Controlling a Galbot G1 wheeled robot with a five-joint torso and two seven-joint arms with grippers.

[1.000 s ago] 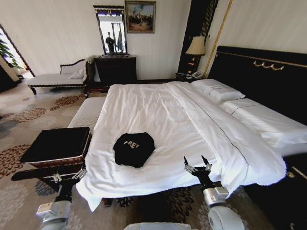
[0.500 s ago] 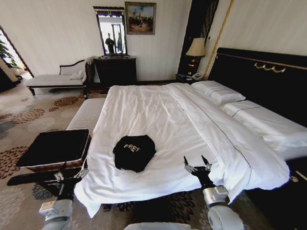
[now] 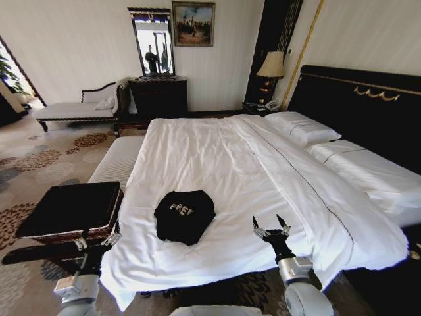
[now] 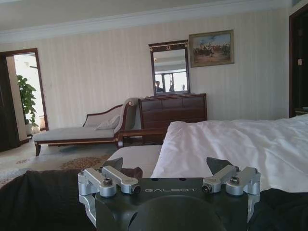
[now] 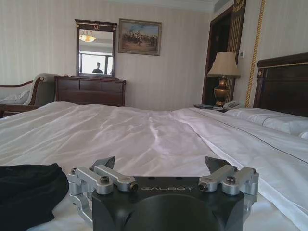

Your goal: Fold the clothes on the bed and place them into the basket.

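The clothes, a crumpled black T-shirt [image 3: 185, 216] with white lettering, lie on the white duvet of the bed [image 3: 223, 164] near its foot. The same shirt [image 5: 26, 192] shows in the right wrist view. My right gripper [image 3: 267, 221] is open over the duvet's near edge, to the right of the shirt, and holds nothing [image 5: 161, 164]. My left gripper [image 3: 99, 238] is open and empty beside the bed's left corner, just in front of the basket [image 3: 69, 209]. That brown wicker basket has a black lining [image 4: 43, 202].
The basket rests on a dark wooden bench [image 3: 36, 253]. A striped white bench [image 3: 118, 158] stands beyond it along the bed's left side. A chaise longue [image 3: 72, 108], dresser [image 3: 158, 95], lamp [image 3: 270, 64] and headboard [image 3: 358, 108] are farther off. Patterned carpet [image 3: 39, 158] lies at left.
The whole head view has shifted slightly, so the camera has moved; the bed and basket sit a little lower in the picture. Both grippers keep the same open pose.
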